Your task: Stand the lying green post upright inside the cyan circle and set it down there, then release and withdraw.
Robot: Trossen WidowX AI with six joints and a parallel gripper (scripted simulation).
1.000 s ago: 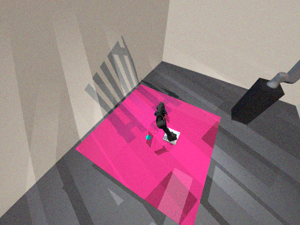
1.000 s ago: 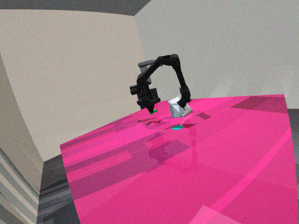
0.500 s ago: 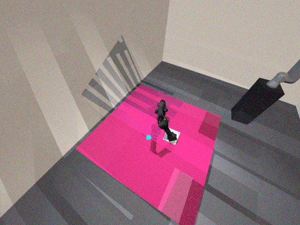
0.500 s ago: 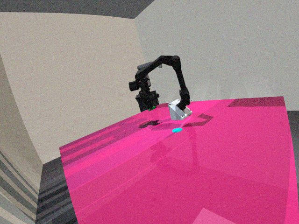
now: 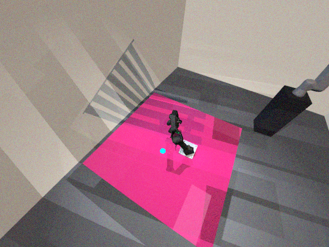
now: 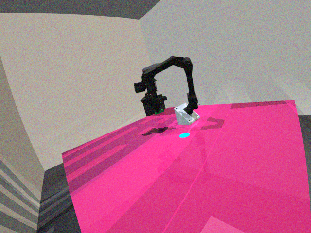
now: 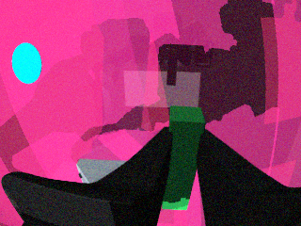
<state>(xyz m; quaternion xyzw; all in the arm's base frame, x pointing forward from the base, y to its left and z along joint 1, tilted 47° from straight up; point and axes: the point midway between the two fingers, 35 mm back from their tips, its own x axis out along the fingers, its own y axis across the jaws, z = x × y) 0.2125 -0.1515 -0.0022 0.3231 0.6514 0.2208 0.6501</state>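
The green post [image 5: 178,132] [image 6: 159,111] [image 7: 184,155] is held between the fingertips of my gripper [image 6: 157,109] [image 7: 183,136], which is shut on it. In the exterior view the post looks roughly level, not upright, and hangs above the pink surface, with the gripper's shadow lower down. In the top view the arm hides most of the post and the fingers. The cyan circle [image 5: 162,151] [image 6: 184,135] [image 7: 26,63] is flat on the pink surface, off to one side of the post, at the upper left in the wrist view.
The arm's white base block [image 5: 195,146] [image 6: 182,118] [image 7: 101,168] stands near the cyan circle. The pink surface [image 5: 127,159] [image 6: 112,200] carries dark shadows and light patches. A large black block [image 5: 282,111] with a grey bent bar stands beyond its edge.
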